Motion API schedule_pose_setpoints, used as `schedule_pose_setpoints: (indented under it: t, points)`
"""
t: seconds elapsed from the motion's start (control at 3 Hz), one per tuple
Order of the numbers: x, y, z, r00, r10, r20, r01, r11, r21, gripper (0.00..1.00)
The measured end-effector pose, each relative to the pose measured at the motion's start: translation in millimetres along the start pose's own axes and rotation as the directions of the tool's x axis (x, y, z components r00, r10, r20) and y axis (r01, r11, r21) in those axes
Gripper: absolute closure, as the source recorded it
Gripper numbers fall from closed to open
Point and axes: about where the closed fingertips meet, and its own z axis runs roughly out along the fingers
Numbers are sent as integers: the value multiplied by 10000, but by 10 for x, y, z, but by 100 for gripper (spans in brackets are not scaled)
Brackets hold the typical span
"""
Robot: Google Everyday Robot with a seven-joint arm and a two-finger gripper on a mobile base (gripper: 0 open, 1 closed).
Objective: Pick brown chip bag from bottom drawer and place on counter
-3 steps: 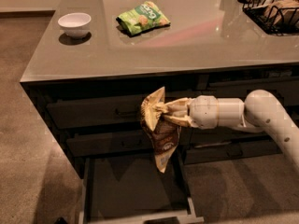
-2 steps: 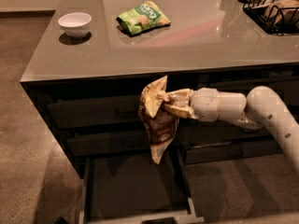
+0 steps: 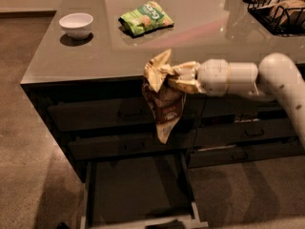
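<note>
Brown floor [image 3: 28, 142] fills the left side, and beside it stands the big grey counter [image 3: 200, 18] with a shiny top. On the left part of the counter sits a small white bowl [image 3: 76, 24]. A bit to the right of the bowl, and well apart from it, lies a bright green snack bag [image 3: 146, 18], flat on the top. Under the counter are dark drawers [image 3: 95, 116] with bar handles, and they are closed. Below them the bottom drawer [image 3: 138, 190] is pulled out wide, and its dark inside shows nothing in it. Above that open drawer, up in the air, hangs the brown chip bag [image 3: 164, 104]. It is out of the drawer and not on the counter. Its pale top end sticks up at the front edge of the counter, and its dark body and pale lower tip dangle down in front of the closed drawers. The gripper [image 3: 167, 78] is clenched on the crumpled top of the bag, with its tan fingers [image 3: 186, 85] pinched tight on it. The gripper points to the left, at about the height of the counter's edge. Behind it the thick white arm [image 3: 228, 78] reaches in from the right side. At the far right, on the back corner of the counter, stands a black wire basket [image 3: 279, 6] with something pale inside.
</note>
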Motion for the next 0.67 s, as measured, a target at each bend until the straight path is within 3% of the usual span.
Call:
schedule_pose_setpoints:
  t: [0.33, 0.67]
  points:
    - [-444, -331, 23, 9954, -956, 3, 956, 9952, -198, 100]
    - [-870, -631, -8, 9841, -1775, 22, 1775, 9838, -233, 100]
